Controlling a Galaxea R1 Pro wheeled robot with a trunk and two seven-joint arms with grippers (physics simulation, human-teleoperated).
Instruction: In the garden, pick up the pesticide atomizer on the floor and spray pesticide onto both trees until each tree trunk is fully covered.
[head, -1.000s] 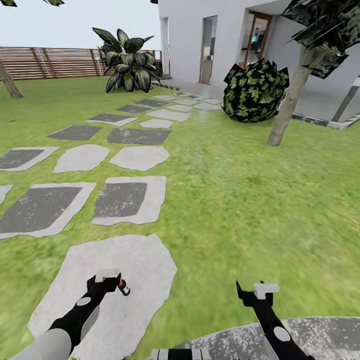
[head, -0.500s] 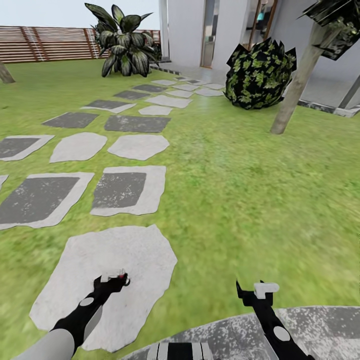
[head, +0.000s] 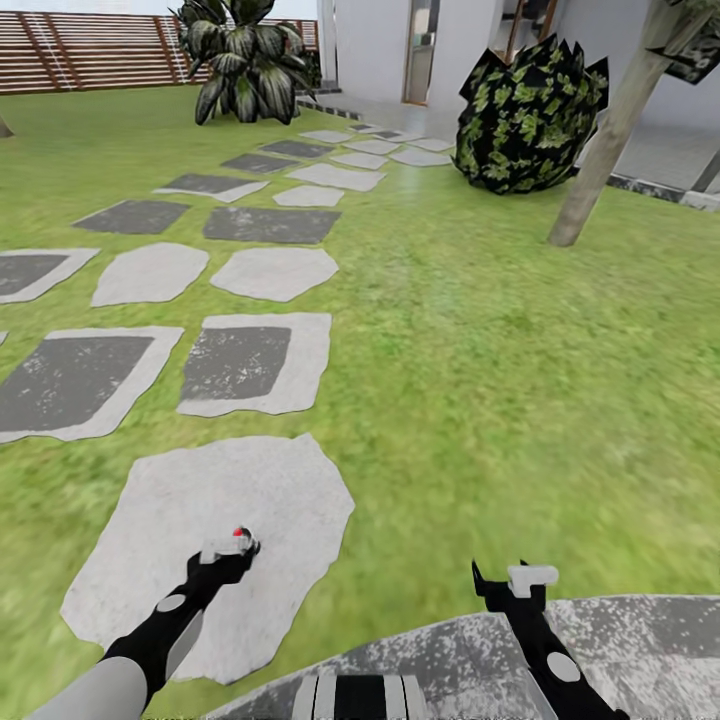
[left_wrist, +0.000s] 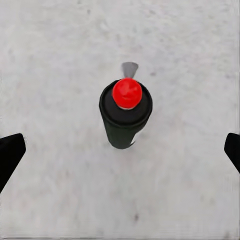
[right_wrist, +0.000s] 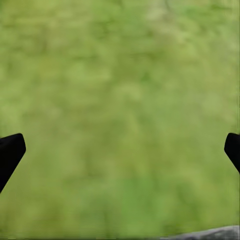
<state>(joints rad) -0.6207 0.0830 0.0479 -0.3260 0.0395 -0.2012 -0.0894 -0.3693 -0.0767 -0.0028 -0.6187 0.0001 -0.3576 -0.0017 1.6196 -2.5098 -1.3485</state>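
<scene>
Pesticide atomizer (left_wrist: 125, 114) stands upright on a pale stone slab (head: 150, 520), directly beneath the left gripper (head: 232, 550), whose jaws are spread wide and hold nothing. I'd drop straight down, keep the bottle centred, and close low on the body. Further right, the right gripper (head: 510, 582) hangs released over grass (right_wrist: 120, 100).

A round leafy bush (head: 530, 115) sits by the white house (head: 375, 45) — a big-leaved plant (head: 240, 60) stands further along that wall.
</scene>
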